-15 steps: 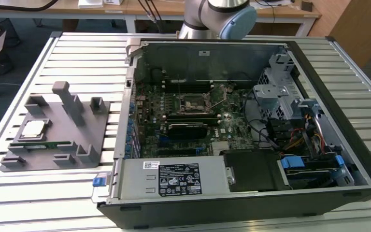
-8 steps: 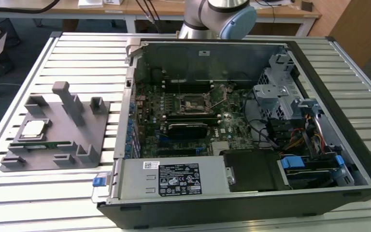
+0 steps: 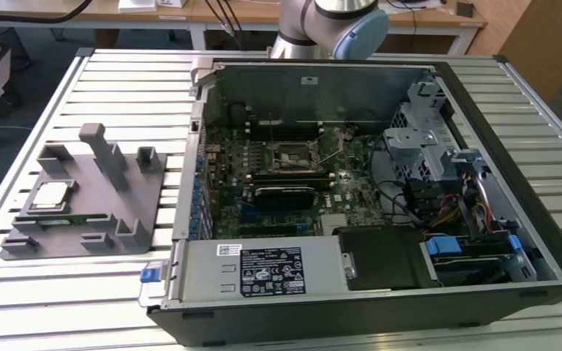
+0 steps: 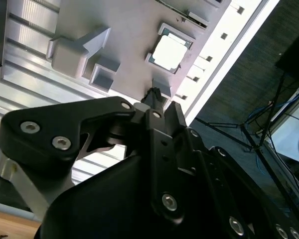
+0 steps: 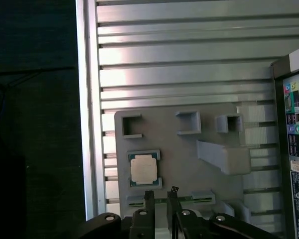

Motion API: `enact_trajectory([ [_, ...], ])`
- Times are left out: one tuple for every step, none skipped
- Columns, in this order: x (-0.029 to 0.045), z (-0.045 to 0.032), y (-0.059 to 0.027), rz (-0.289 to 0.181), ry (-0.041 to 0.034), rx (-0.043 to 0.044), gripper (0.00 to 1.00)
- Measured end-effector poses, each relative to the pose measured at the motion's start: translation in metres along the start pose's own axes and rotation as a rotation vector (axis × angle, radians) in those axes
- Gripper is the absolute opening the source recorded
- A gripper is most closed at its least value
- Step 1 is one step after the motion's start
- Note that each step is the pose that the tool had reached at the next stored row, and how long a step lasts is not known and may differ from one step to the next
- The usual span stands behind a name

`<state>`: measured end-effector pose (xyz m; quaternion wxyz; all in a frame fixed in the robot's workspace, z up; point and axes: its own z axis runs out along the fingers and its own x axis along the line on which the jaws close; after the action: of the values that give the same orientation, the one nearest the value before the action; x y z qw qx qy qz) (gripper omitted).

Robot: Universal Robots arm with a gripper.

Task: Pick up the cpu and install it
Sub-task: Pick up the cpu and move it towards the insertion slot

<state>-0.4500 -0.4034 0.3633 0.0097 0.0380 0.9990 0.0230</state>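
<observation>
Silvery-grey metal on a blue-green rim: the cpu lies flat in a pocket at the left of the grey fixture tray, just on the far side of the green memory stick, on the slatted table. Likely light, rigid and smooth-topped, with a delicate underside; best taken by two opposite edges and kept level. Gripper hangs above the tray near the cpu, fingers a narrow gap apart and holding nothing; the socket frame sits well to the right, inside the open computer case.

arm: silver-grey tube | joint cap: light blue | gripper: black links, silver screws
</observation>
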Motion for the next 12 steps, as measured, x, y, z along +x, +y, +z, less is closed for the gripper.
enact_trajectory([
  [0.0000,0.0002,-0.0005,0.000,0.0000,0.0001,0.23],
  [0.0000,0.0005,-0.0007,0.000,0.0000,0.0001,0.29],
  [0.0000,0.0008,-0.0010,0.000,0.0000,0.0000,0.29],
  [0.0000,0.0015,-0.0017,0.000,-0.0001,0.0000,0.35],
  [0.0001,0.0024,-0.0025,-0.003,0.0002,0.0002,0.41],
  [0.0000,0.0034,-0.0031,-0.009,0.0004,0.0000,0.41],
  [0.0000,0.0046,-0.0036,-0.016,0.0007,-0.0002,0.47],
  [0.0001,0.0059,-0.0040,-0.026,0.0012,-0.0003,0.47],
  [0.0002,0.0075,-0.0042,-0.033,0.0015,-0.0005,0.53],
  [0.0003,0.0093,-0.0043,-0.039,0.0019,-0.0006,0.53],
  [0.0004,0.0110,-0.0045,-0.044,0.0026,-0.0006,0.53],
  [0.0005,0.0128,-0.0047,-0.047,0.0031,-0.0006,0.53],
])
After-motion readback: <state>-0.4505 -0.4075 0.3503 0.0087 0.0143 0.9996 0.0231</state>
